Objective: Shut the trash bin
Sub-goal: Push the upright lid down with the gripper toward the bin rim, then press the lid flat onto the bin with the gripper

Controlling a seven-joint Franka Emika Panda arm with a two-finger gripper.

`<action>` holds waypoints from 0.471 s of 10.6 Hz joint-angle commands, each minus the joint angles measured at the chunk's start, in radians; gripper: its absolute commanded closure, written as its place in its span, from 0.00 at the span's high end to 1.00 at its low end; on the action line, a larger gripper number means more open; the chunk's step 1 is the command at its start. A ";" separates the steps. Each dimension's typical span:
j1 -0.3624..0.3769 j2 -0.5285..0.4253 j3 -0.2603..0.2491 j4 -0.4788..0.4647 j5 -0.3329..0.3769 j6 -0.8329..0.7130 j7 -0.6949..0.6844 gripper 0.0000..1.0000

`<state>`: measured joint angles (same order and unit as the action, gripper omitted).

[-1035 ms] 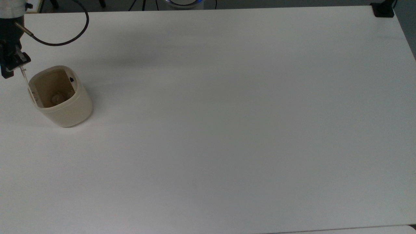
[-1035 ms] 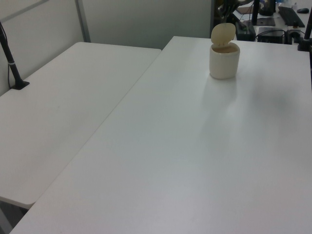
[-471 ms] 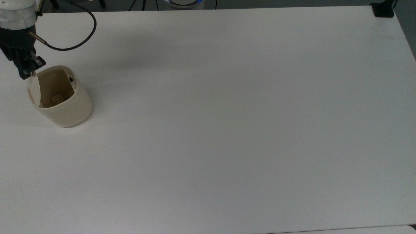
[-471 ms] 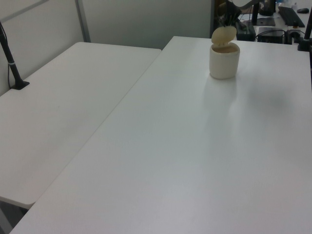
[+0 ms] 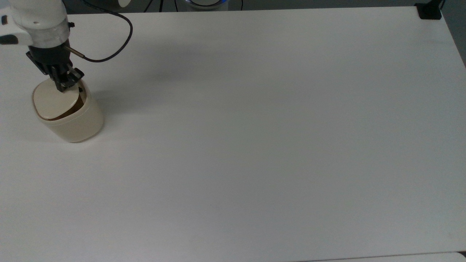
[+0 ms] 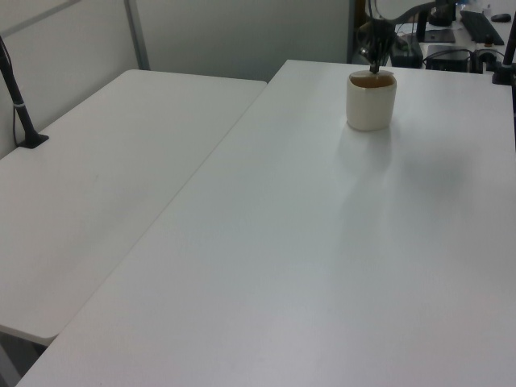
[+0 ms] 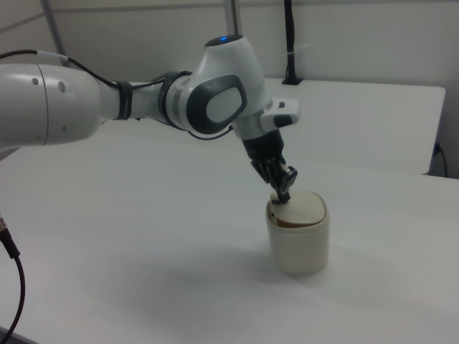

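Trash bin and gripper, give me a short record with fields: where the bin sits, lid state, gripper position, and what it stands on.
bin: cream trash bin, upright, near the top view's left edge
lid: lid folded down over the opening, not fully seated; a dark gap remains along its edge in the top view and right view
gripper: gripper pressing on the lid at the edge away from the hinge
surface: white table
task status: nearly closed, not yet latched

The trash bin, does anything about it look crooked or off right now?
The lid of the trash bin sits askew: it is tilted, with a dark gap along its edge on the top view's right, so it is not seated. The hand presses on it near the rim. Nothing looks spilled or damaged.
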<state>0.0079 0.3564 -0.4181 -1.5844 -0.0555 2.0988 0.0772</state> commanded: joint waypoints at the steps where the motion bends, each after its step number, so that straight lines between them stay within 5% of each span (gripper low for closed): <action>1: 0.012 -0.002 0.015 -0.055 0.002 0.007 -0.030 0.00; 5: 0.012 0.019 0.015 -0.071 -0.001 0.047 -0.028 0.00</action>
<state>0.0147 0.3666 -0.4025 -1.6136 -0.0563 2.1020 0.0651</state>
